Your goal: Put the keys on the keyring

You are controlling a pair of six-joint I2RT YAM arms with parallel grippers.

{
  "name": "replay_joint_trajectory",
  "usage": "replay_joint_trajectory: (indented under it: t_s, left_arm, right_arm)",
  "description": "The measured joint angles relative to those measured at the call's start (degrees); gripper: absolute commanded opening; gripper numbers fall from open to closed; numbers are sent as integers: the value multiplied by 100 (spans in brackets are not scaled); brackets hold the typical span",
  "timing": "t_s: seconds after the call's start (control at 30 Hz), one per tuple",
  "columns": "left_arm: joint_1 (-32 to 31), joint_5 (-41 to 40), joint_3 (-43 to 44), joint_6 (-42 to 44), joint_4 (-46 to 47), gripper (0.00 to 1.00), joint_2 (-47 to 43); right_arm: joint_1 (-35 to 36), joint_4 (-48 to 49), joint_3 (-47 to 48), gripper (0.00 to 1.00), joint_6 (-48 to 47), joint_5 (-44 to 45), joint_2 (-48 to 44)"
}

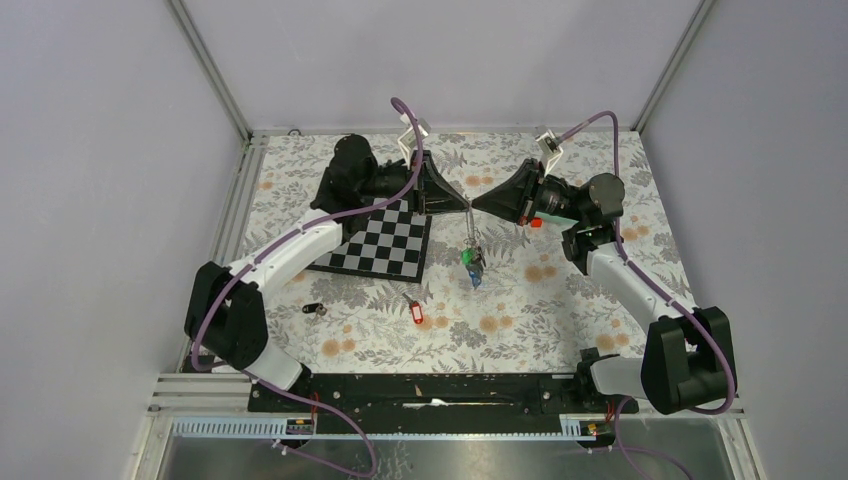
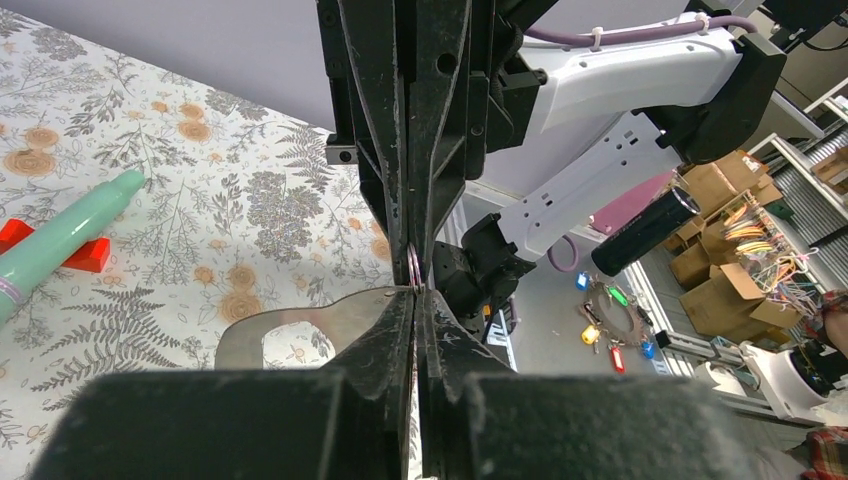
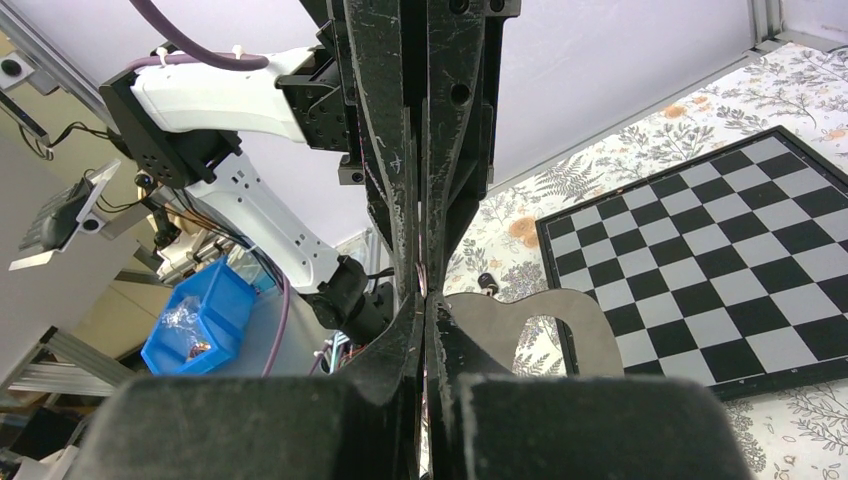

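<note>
Plainly, everything here is light, thin and hard. The loose black-tagged key (image 1: 314,308) lies on the tabletop (image 1: 560,300) near the left arm, off the near corner of the checkerboard (image 1: 385,240). The red-tagged key (image 1: 417,312) lies to its right, well apart. Each looks easiest to take by its plastic tag, since the bare metal would likely slip.

The left fingers (image 1: 459,204) are pressed together, pinching the keyring (image 1: 470,232). It is a flat metal piece with a cut-out, held up over the middle of the tabletop, and would probably twist unless gripped at two spots. Two hanging keys (image 1: 472,264), tagged green and blue, dangle from its low end. The right fingers (image 1: 481,207) meet the left ones tip to tip. They are likewise squeezed onto the flat metal, which shows in both wrist views.
</note>
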Motion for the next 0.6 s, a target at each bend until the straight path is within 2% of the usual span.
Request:
replay_joint_trajectory:
  t_s: [0.3, 0.6]
  left_arm:
    - [-26, 17, 20, -81, 35, 1, 111]
    - [-52, 63, 48, -232, 164, 10, 179]
  right_arm:
    - [-39, -4, -81, 0, -20, 13, 0]
    - [-61, -46, -87, 0, -96, 15, 0]
